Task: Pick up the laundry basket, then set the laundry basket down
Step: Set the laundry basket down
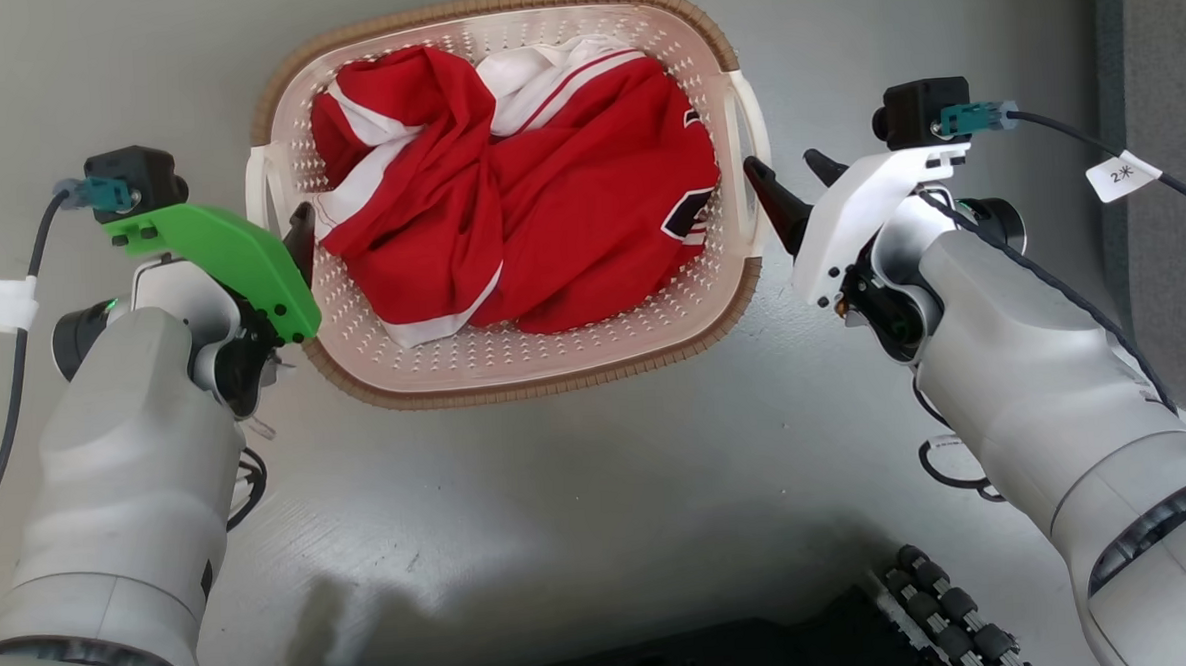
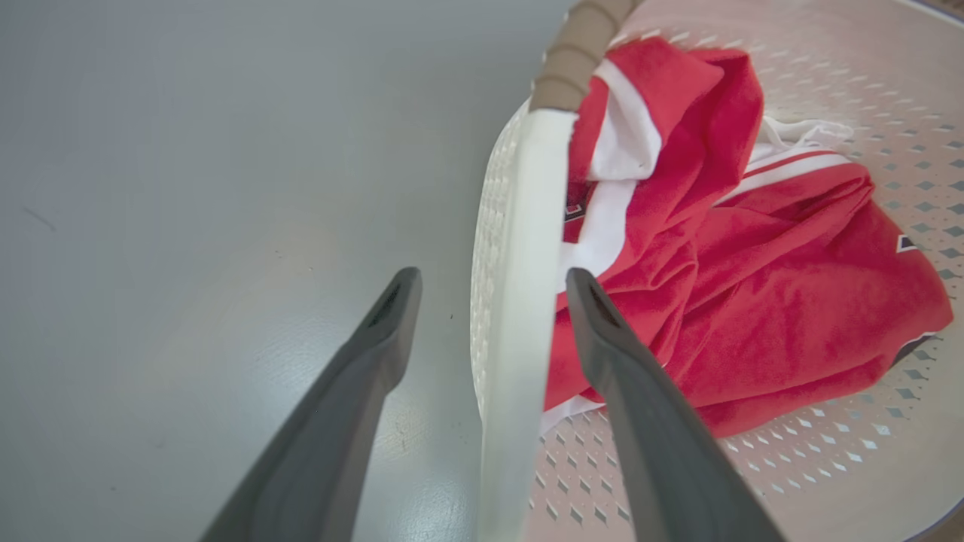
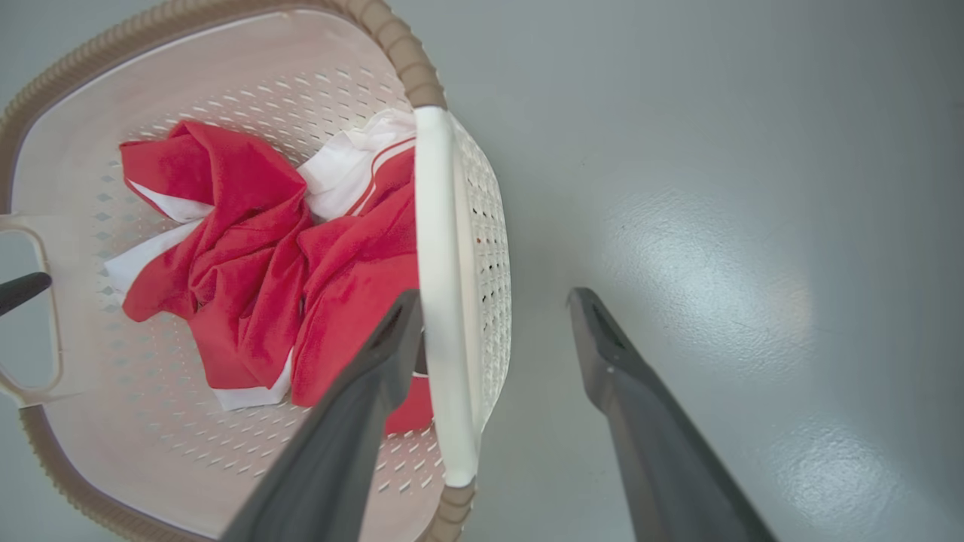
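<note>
The laundry basket [image 1: 498, 1] rests on the floor [image 1: 581, 514] between the left claw [image 2: 491, 277] and right claw [image 3: 493, 296], both spread wide astride its white loop handles [image 3: 437, 226] (the sensible holds). It looks like stiff, light plastic that should lift level.

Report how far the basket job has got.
Done: left gripper and right gripper each straddle a side handle of the laundry basket. In hand: jaws open, nothing clamped. Left: back the open grippers away, as it has been lifted and set down already; it appears to sit on the floor.
</note>
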